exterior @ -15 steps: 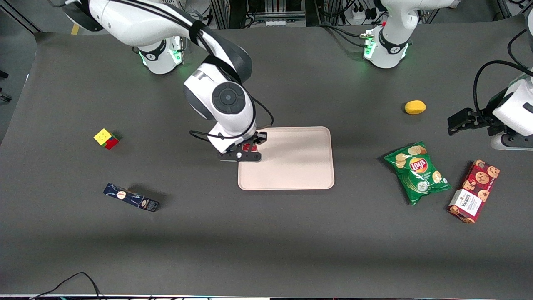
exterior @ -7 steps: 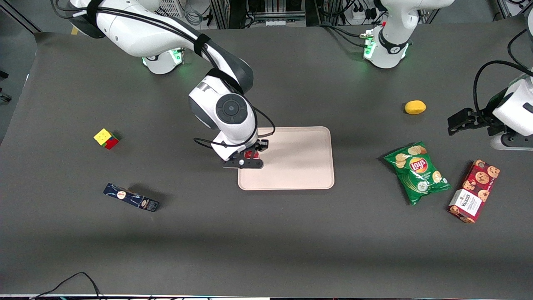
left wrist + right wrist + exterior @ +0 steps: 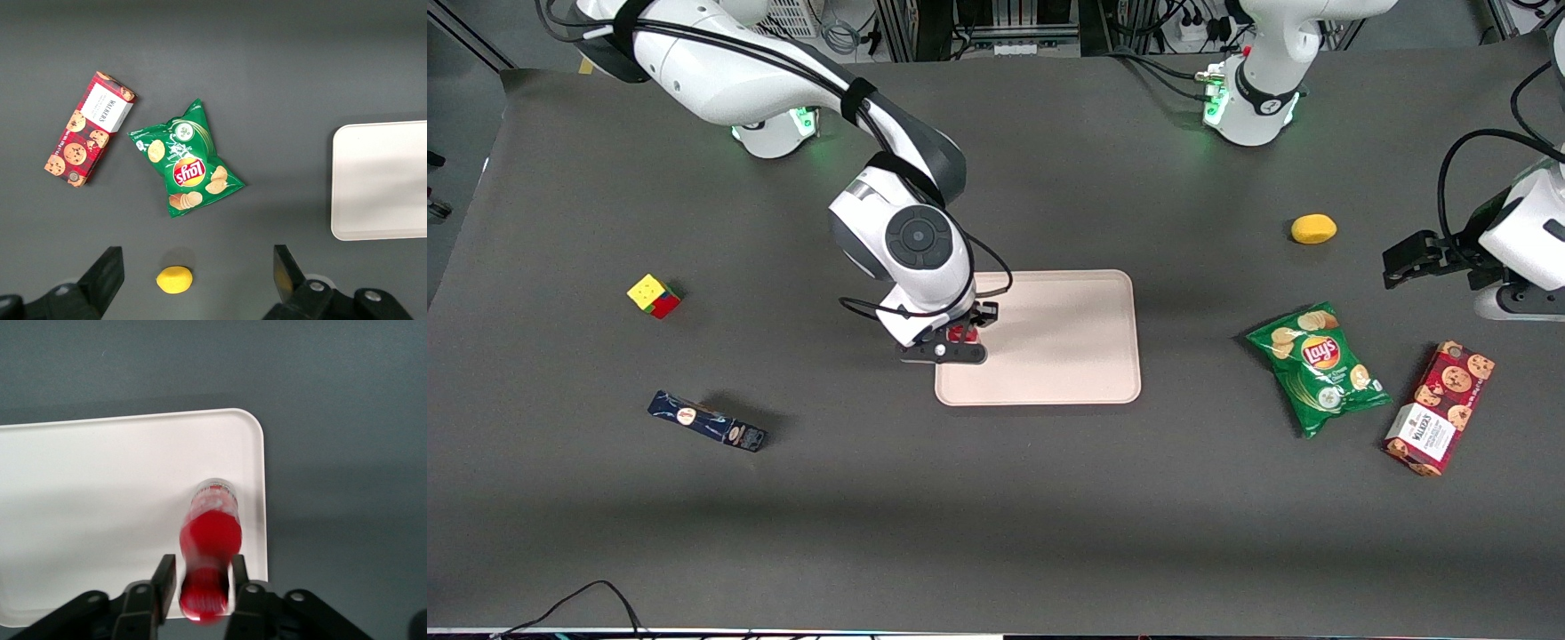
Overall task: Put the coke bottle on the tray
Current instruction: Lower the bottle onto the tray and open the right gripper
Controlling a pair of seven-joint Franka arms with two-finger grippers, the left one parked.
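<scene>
The coke bottle, red with a red cap, stands on the pale beige tray near the tray edge toward the working arm's end of the table. In the right wrist view the bottle is seen cap-first and blurred, with its clear base on the tray near a rounded corner. My right gripper sits around the cap, fingers on either side with a thin gap showing. In the front view the gripper is over that tray edge. The tray also shows in the left wrist view.
A Rubik's cube and a dark blue oblong box lie toward the working arm's end. A yellow lemon, a green Lay's bag and a red cookie box lie toward the parked arm's end.
The gripper came nearer to the front camera and down with the bottle, settling at the tray's edge. The bottle now stands on the tray and the fingers have eased off it.
</scene>
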